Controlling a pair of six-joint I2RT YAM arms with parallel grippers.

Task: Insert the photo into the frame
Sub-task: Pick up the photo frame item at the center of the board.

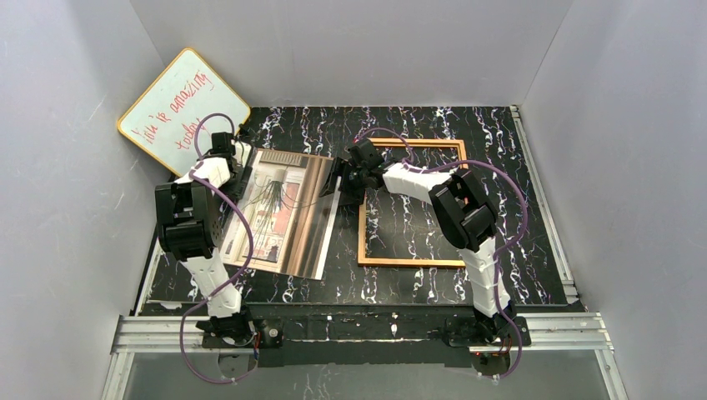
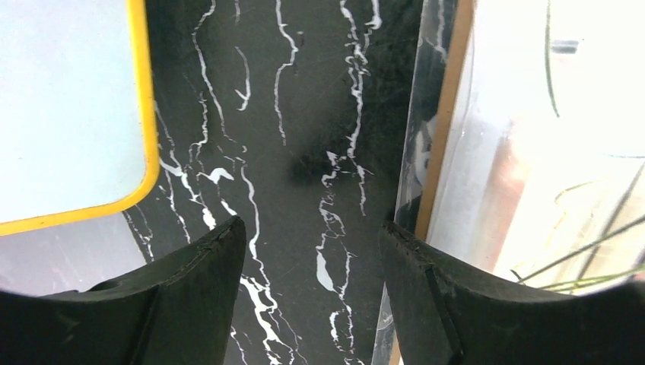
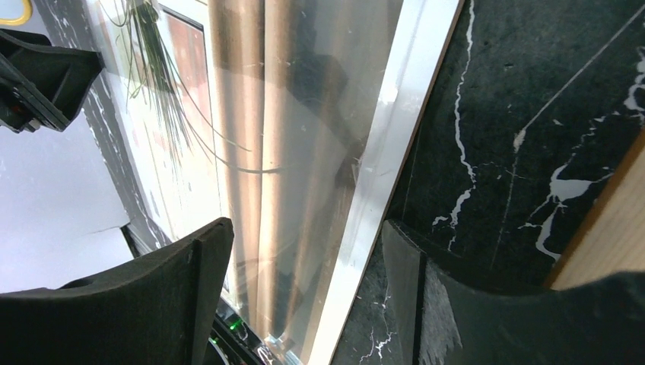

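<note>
**Operator:** Black, white-veined table (image 1: 517,283) between grey walls (image 1: 350,50). State of the jaws?

**Technician:** Left gripper (image 2: 312,226): jaws spread, only bare table in the gap. Its right-hand jaw sits at the left edge of the photo (image 1: 288,217); contact cannot be confirmed. Right gripper (image 3: 306,224): jaws spread, and the photo's white-bordered right edge runs through the gap. No clamp on it is shown.

**Operator:** Position of the task items?

**Technician:** The photo is left of centre, between the two grippers. Whether it lies flat or is partly raised cannot be told. The frame (image 1: 413,262) is right of centre, flat on the table, just beside the photo and not touching it. A whiteboard (image 1: 179,104) leans at the far left.

**Operator:** Progress?

**Technician:** Judged early. The frame opening shows only table veining, and the photo is wholly outside it. Remaining steps:
1. Secure the photo.
2. Carry it right.
3. Square it to the rails.
4. Seat it in the opening.

**Operator:** Condition of the photo?

**Technician:** It is a large glossy print with strong reflections. It shows brown-grey curtains, a bright window and a dark spiky plant. The left wrist view shows a clear strip and a thin brown line along its edge; what they belong to cannot be told. Expect the sheet to flex when lifted
</note>
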